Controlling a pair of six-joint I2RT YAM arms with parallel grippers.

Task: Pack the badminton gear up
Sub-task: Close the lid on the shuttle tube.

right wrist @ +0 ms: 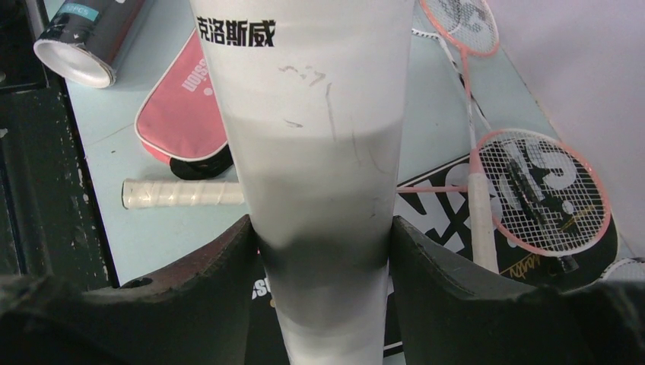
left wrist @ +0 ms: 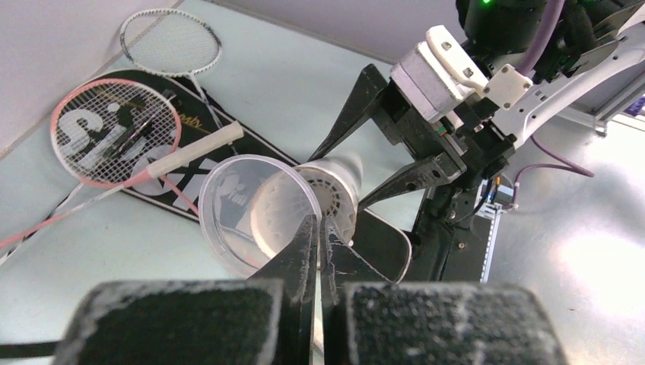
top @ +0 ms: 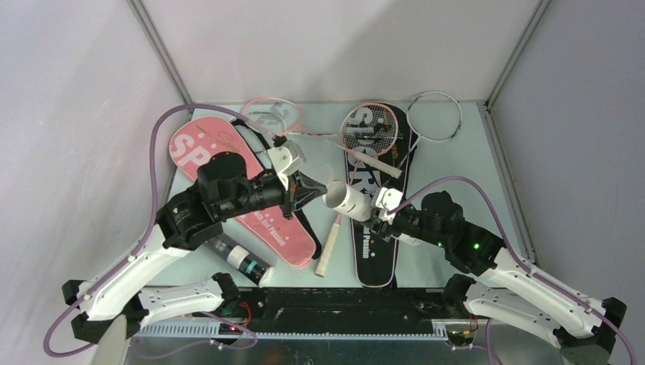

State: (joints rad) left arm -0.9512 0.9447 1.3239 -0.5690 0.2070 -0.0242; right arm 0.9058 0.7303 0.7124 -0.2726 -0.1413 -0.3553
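While the right claw (right wrist: 319,258) clamps the white tube (right wrist: 304,114), the closed left claw (left wrist: 317,228) overlaps its mouth.

L arm (top: 152,266) is raised from lower left of top view, elbow bent, forearm stretched right toward frame centre. L gripper (top: 310,188) is pointed right, jaws pressed fully together, tips just left of centre. R arm (top: 517,277) is run up from lower right, forearm angled up-left. R gripper (top: 363,209) is faced at the L one, nearly tip to tip, jaws spread wide & clamped on both sides of white tube (top: 346,201).
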